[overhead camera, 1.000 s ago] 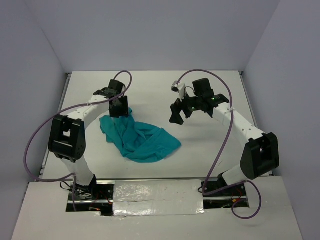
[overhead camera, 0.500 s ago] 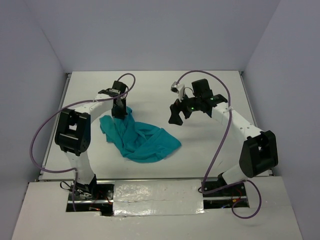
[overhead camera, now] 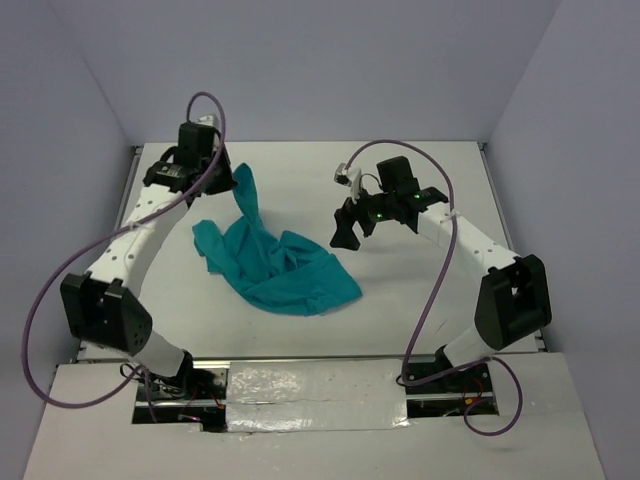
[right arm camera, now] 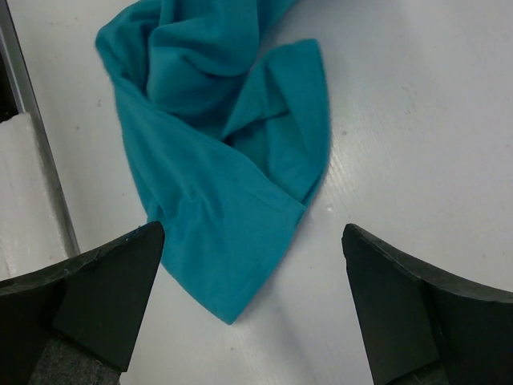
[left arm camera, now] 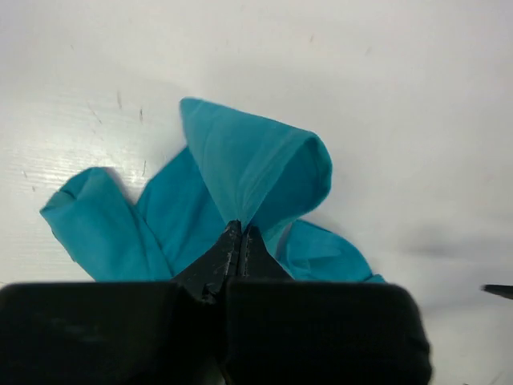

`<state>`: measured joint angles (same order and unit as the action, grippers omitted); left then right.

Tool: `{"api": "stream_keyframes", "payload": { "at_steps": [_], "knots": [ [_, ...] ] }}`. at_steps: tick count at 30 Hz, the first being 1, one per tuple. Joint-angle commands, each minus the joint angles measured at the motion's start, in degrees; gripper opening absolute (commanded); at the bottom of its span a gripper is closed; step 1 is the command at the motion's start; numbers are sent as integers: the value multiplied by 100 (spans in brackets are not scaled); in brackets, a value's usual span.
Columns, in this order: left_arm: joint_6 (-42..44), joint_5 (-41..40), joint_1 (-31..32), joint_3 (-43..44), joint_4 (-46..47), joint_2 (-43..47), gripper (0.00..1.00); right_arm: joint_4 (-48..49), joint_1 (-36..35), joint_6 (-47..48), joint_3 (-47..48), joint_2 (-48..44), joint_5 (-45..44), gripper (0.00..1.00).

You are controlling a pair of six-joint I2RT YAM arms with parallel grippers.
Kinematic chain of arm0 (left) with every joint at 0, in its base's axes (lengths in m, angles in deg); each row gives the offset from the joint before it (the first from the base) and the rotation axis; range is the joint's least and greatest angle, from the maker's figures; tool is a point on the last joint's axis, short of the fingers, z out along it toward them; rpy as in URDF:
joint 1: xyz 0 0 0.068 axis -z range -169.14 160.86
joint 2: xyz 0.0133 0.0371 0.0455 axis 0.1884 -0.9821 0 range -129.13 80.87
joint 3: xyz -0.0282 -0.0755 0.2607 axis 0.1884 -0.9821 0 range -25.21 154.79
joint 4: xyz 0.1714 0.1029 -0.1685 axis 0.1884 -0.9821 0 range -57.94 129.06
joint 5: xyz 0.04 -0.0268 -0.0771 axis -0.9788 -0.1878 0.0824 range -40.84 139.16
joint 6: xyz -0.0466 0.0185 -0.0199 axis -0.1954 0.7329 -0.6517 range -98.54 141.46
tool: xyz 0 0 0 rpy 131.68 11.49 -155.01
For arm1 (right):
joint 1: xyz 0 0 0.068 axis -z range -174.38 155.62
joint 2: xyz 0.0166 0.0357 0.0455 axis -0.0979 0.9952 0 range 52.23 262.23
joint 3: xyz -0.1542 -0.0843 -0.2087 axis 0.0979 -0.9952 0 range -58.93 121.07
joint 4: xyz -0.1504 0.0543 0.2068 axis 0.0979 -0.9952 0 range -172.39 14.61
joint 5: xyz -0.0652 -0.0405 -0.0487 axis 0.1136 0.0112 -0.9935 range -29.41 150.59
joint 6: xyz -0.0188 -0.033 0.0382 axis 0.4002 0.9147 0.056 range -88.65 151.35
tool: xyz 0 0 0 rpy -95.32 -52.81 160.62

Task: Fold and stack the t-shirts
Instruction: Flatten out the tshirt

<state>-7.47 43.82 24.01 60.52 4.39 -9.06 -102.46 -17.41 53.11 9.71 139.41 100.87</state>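
The left pincer (left arm camera: pixel 240 231) clenched a fold of the t-shirt (overhead camera: pixel 275 270); the right pincer (right arm camera: pixel 250 237) hung released above the desk (overhead camera: pixel 430 300).

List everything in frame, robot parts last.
t-shirt: 1, teal, crumpled on the table left of centre, one fold pinched and raised
table: 1, white, under everything
walls: pale grey-lilac, on three sides
silver sheet: 1, near edge between the arm bases
cables: 2, purple, one looping along each arm
arms: 2, white with black joints, based at the near edge
left gripper: black, shut on the t-shirt fold
right gripper: black, open, above the t-shirt's right edge, not touching
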Motion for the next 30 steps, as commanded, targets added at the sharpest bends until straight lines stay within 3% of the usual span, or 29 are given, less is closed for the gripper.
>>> {"api": "stream_keyframes", "payload": {
  "at_steps": [1, 8, 13, 15, 23, 30],
  "knots": [
    [-315, 182, -181, 119, 101, 397, 0, 281, -79, 127, 369, 80, 297, 99],
    [-534, 464, -330, 286, 163, 704, 0, 755, -184, -680, 782, 308, 429, 100],
    [-667, 490, -348, 374, 233, 915, 0, 1221, -623, -1726, 932, 405, -53, 99],
    [-719, 490, -357, 444, 260, 1091, 0, 1292, -886, -1745, 976, 467, -343, 100],
    [-992, 262, -462, 883, 611, 1979, 0, 1371, -923, -841, 1292, 766, -143, 99],
    [-1133, 253, -480, 1288, 568, 2146, 0, 636, -659, 1353, 1845, 985, 1218, 99]
  ]
}}
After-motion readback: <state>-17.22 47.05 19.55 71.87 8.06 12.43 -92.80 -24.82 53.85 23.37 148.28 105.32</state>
